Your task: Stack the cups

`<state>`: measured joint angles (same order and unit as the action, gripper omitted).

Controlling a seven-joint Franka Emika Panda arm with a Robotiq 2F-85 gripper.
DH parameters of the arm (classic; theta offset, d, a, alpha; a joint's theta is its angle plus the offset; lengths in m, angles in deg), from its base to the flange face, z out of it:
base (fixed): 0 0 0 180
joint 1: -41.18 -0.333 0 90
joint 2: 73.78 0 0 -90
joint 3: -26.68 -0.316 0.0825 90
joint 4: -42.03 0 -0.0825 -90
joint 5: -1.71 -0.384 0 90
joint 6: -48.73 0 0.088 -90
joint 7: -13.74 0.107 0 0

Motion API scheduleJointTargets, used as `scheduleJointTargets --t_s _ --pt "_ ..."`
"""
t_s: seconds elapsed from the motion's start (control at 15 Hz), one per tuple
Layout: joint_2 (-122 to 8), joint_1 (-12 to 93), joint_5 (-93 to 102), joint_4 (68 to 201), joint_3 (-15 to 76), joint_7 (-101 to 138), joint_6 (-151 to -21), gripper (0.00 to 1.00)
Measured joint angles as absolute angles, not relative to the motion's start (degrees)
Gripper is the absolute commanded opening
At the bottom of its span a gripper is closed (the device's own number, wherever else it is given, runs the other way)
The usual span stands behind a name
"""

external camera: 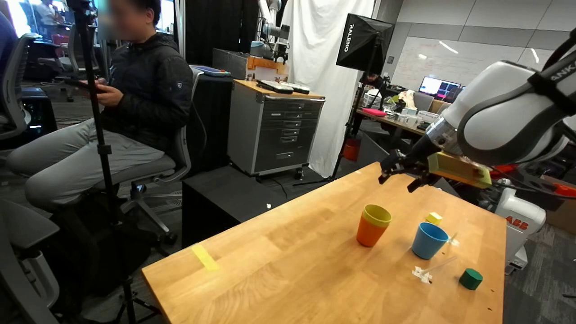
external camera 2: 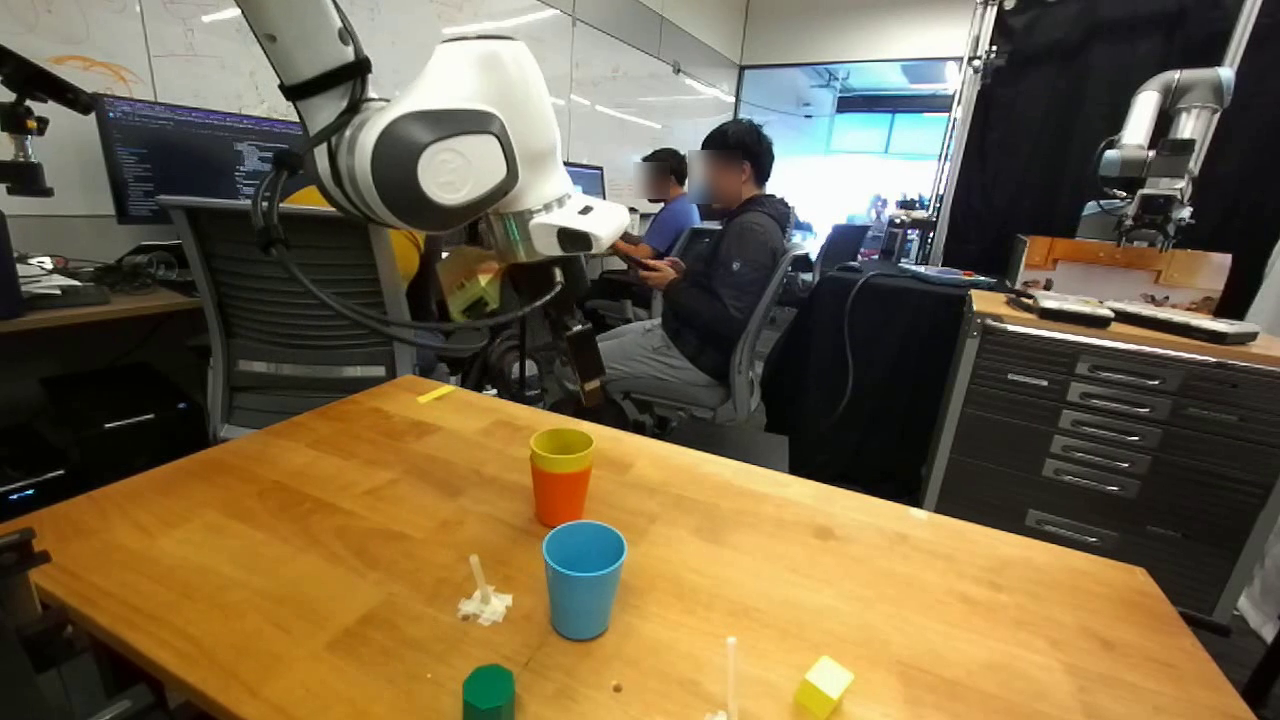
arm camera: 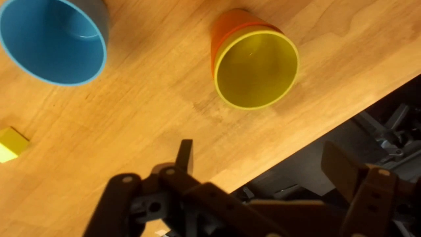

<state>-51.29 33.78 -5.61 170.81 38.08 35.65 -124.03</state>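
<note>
The yellow cup sits nested inside the red-orange cup, which stands upright on the table. In the wrist view the yellow cup opens towards the camera, with the red-orange cup around it. The light blue cup stands upright and apart from them; it shows at the upper left of the wrist view. My gripper is open and empty, raised above the cups and off to the side of the nested pair. In the wrist view the gripper's fingers are wide apart over the table edge.
A small yellow block and a dark green block lie near the light blue cup. Thin clear sticks are taped to the wooden table. A seated person is beyond the table's edge.
</note>
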Motion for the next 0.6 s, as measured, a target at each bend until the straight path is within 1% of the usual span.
scheduleJointTargets --t_s 0.33,0.6 --pt "-59.4 34.6 -0.9 173.6 39.3 33.6 -116.3 1.00" --pt "-64.1 35.9 6.2 177.8 42.0 34.4 -114.3 1.00"
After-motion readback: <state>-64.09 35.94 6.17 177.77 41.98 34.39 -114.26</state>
